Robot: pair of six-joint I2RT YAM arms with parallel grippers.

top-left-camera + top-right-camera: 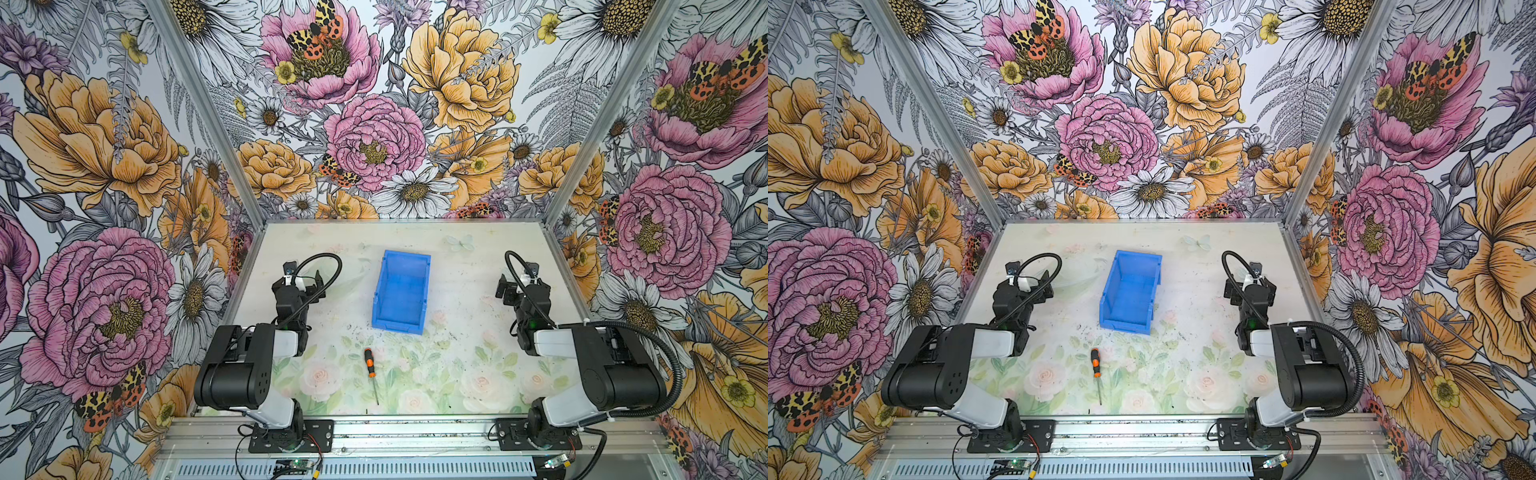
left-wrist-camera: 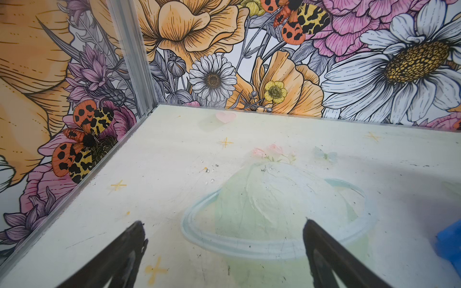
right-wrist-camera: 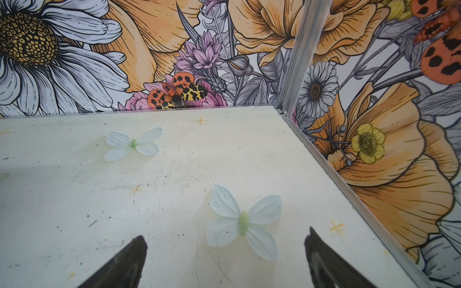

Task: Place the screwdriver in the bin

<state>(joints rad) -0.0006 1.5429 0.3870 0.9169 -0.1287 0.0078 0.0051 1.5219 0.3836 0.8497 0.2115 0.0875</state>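
One screwdriver [image 1: 370, 368] lies flat on the bench [image 1: 457, 365], near the low front end of the one bin [image 1: 400, 299], not touching it. Two claws, the left claw [image 2: 223, 222] and the right claw [image 3: 226, 233], hang released, well apart on either side of the bin, near the bench's side edges.

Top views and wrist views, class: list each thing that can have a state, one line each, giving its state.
screwdriver: lying flat on the table, outside the bin, handle end toward it, not held.
bin: upright, open on top, empty, lower front end toward the screwdriver.
left gripper: open, empty, over bare table.
right gripper: open, empty, over bare table.
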